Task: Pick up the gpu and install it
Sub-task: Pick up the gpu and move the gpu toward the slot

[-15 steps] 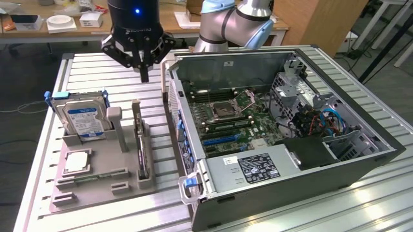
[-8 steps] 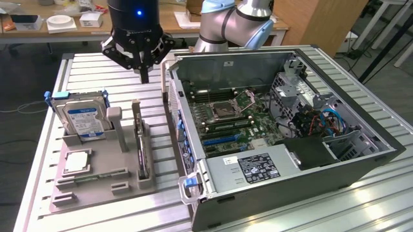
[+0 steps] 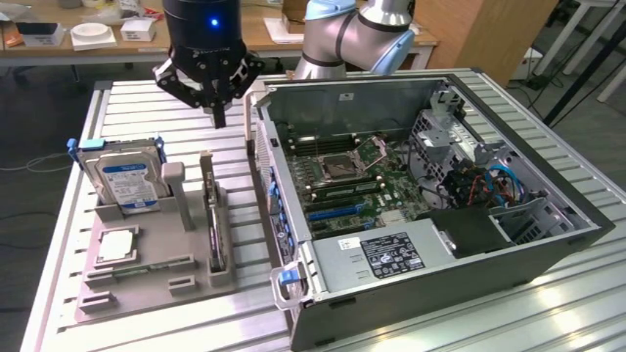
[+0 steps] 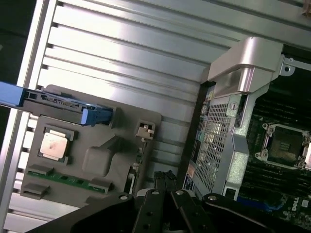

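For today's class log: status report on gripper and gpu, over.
Gripper shut, empty, above table. Gpu upright in holder, untouched. Hard drive beside it.

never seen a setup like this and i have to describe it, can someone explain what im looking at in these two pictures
The machine is a robot arm ending in a black gripper, a claw with two fingers. One picture comes from a camera standing off to the side. The other comes from a camera on the arm's wrist, looking down past the gripper at the same things.

On the slatted metal table sits a grey holder tray with computer parts. A hard drive stands upright, a processor chip lies flat, and the gpu, a thin dark card, stands on edge. On the exterior view's right of the tray is an open computer case.

The gripper is shut and holds nothing. It hangs above the table, close to the tray's gpu side.
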Controlling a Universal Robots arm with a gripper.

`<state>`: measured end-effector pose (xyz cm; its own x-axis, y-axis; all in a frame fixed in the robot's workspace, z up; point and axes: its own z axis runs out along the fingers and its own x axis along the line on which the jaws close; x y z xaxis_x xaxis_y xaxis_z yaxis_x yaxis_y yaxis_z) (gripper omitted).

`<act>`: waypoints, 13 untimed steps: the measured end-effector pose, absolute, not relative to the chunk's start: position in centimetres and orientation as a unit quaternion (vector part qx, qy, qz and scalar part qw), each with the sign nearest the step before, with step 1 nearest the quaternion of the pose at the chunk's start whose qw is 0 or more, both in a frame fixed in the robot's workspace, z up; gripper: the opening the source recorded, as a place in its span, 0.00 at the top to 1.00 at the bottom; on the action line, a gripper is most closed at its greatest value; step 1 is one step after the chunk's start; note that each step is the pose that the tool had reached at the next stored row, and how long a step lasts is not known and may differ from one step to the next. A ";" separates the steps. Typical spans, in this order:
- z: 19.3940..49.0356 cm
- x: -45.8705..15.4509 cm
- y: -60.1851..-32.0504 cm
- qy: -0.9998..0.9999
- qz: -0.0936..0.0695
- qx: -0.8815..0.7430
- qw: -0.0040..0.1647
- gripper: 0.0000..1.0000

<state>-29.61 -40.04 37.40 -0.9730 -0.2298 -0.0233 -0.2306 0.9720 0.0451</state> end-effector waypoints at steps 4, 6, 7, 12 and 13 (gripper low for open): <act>37.3 -29.6 -40.1 0.991 0.024 -0.132 0.009 0.89; 37.2 -29.6 -40.1 0.990 0.024 -0.141 0.008 0.89; 37.2 -29.6 -40.1 0.989 0.024 -0.145 0.008 0.89; 37.0 -29.6 -40.1 0.986 0.024 -0.166 0.008 0.89; 37.0 -29.6 -40.1 0.985 0.024 -0.170 0.008 0.89</act>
